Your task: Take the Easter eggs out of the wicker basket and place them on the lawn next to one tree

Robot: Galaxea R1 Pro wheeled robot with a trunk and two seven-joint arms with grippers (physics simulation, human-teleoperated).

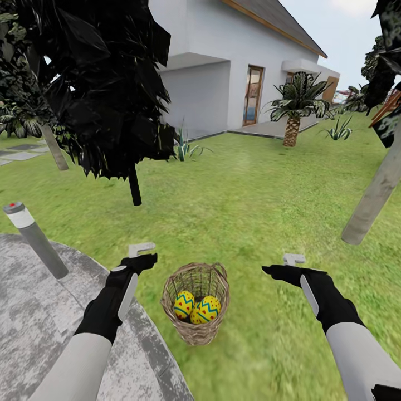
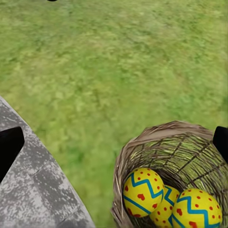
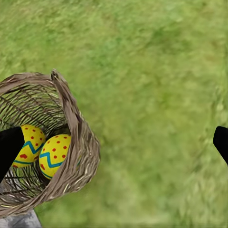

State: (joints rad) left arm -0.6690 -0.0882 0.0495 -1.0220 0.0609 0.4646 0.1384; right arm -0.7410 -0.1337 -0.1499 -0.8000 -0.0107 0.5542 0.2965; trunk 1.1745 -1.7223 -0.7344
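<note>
Outdoors, wicker basket [image 1: 195, 303] stands on lawn [image 1: 250, 189] beside patio [image 1: 33, 312].

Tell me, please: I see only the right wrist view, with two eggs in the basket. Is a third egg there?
Observer: Yes. The left wrist view shows three Easter eggs in the wicker basket.
Operator: Where is a pale-trunked tree?
Observer: In the head view, its trunk stands on the lawn, ahead and right of the basket.
Operator: Are the grippers free?
Observer: The left gripper and right gripper are open, one on each side of the basket.
</note>
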